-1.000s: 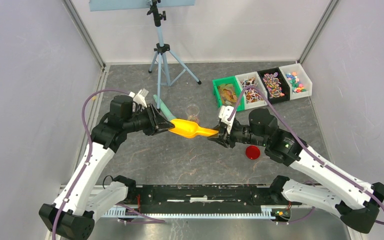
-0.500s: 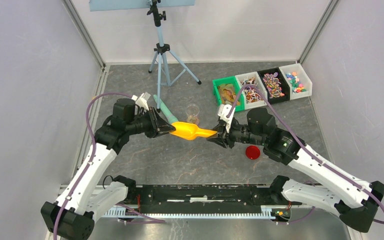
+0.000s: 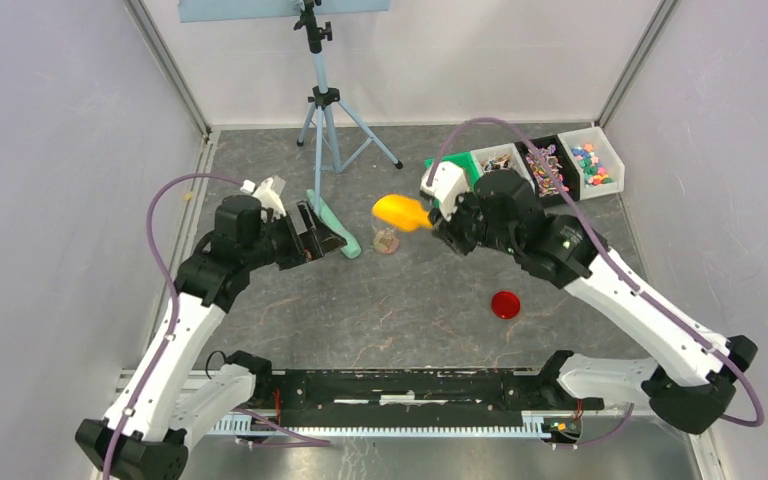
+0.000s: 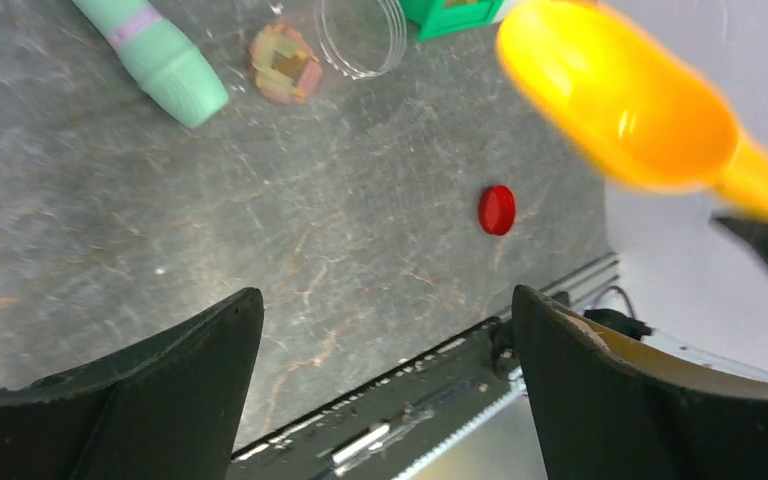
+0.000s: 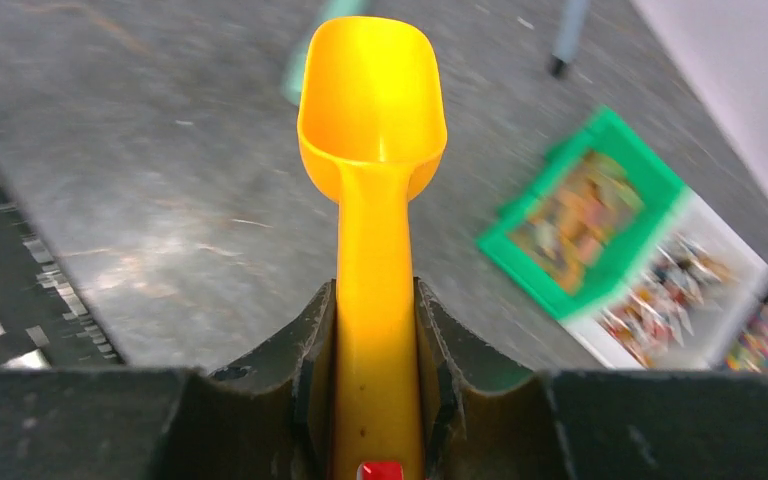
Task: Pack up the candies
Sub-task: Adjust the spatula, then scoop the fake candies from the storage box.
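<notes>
Bright, even overhead light is throwing only soft shadows. The left wrist view is smearing the scoop [image 4: 620, 110] with motion blur; the right wrist view is blurring the candies [image 5: 660, 300], and the table [image 5: 150, 250] is glinting palely.

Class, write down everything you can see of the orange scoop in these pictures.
The orange scoop looks like smooth, glossy plastic in one piece: a deep rounded bowl narrowing into a straight handle. The bowl is empty. The right gripper holds it by the handle, fingers pressed on both sides. It hangs in the air above the table, near the clear jar, touching nothing else. The left gripper is open and apart from it.
</notes>
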Robot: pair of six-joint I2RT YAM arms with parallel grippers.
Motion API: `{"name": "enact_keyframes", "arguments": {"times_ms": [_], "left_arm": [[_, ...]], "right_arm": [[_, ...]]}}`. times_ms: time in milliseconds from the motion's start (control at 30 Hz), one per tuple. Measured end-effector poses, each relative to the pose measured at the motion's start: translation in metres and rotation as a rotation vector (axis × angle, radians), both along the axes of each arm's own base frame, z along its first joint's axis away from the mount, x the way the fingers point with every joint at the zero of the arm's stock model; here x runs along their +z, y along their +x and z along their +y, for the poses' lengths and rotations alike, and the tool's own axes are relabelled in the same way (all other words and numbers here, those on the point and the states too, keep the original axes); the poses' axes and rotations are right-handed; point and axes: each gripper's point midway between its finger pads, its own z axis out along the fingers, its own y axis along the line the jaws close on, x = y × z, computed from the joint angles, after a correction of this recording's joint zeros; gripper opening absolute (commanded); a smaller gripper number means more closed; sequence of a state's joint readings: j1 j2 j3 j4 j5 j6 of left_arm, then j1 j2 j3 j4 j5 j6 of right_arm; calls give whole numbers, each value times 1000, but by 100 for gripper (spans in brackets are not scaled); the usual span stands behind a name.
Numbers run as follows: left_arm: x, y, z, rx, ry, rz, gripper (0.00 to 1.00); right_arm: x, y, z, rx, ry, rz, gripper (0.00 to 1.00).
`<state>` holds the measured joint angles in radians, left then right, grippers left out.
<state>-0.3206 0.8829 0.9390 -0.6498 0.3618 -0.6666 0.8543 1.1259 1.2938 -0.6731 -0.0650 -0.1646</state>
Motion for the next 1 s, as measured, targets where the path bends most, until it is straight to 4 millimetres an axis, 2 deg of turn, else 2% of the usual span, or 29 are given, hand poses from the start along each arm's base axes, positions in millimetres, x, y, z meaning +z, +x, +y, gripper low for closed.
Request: {"name": "enact_keyframes", "arguments": {"times_ms": [133, 267, 367, 467, 533, 667, 733, 800, 867, 1000], "left_arm": [[11, -2, 15, 16, 78, -105, 100], [13, -1, 30, 30, 164, -200, 100], [-6, -4, 38, 32, 215, -210, 100], [-35, -10, 43, 26, 248, -172, 100], [-48, -13, 44, 17, 263, -143, 100], [-51, -11, 42, 9, 266, -136, 100], [-52, -11, 40, -1, 265, -131, 100], [-55, -12, 38, -10, 269, -120, 100], [-56, -12, 37, -15, 271, -118, 100], [-55, -12, 38, -17, 277, -128, 100]], "right_arm": [[2, 44, -41, -226, -107, -16, 0], [-14, 76, -98, -451, -234, 20, 0], [-28, 93, -139, -604, -352, 59, 0], [-38, 112, -173, -728, -452, 97, 0], [-46, 124, -200, -808, -503, 130, 0], [-60, 139, -261, -967, -577, 216, 0], [-63, 147, -285, -1024, -598, 251, 0], [-64, 156, -305, -1070, -608, 279, 0], [-62, 163, -316, -1093, -605, 289, 0], [-53, 171, -321, -1098, -579, 277, 0]]}}
